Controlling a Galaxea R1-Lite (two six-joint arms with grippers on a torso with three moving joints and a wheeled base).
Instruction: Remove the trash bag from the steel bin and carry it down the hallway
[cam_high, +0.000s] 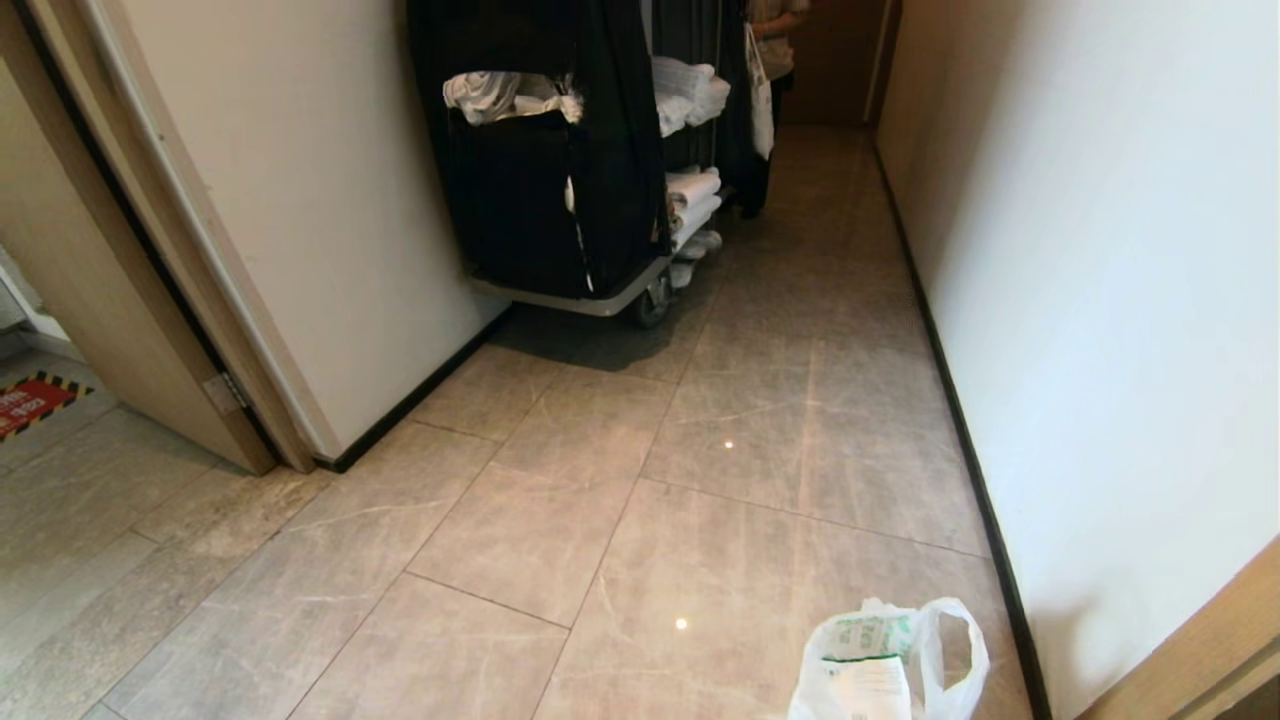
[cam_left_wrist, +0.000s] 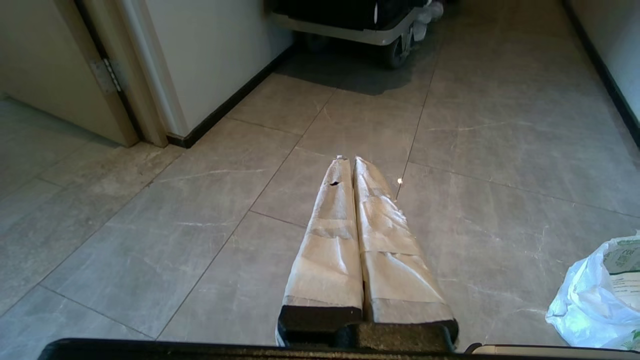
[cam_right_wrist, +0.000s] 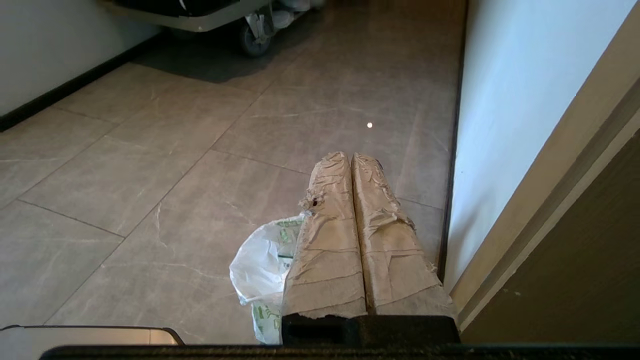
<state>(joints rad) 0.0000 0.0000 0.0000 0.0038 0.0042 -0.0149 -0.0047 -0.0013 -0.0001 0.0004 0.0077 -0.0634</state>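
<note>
Head view shows the thin white plastic trash bag (cam_high: 885, 665) sitting on the hallway's grey tiles (cam_high: 600, 520), out of its bin; my left end effector (cam_left_wrist: 348, 161) and right end effector (cam_right_wrist: 348, 156) are pressed together, empty; carrying looks done.

- My head camera looks forward and down along the hallway (cam_high: 760, 420), toward the linen cart (cam_high: 560, 170) far ahead
- My left wrist camera sits low behind the left gripper (cam_left_wrist: 348, 160), facing the same tiles
- My right wrist camera faces likewise, beside the wall (cam_right_wrist: 500, 100)
- All three share the trash bag (cam_high: 885, 665) and the cart's wheel
</note>
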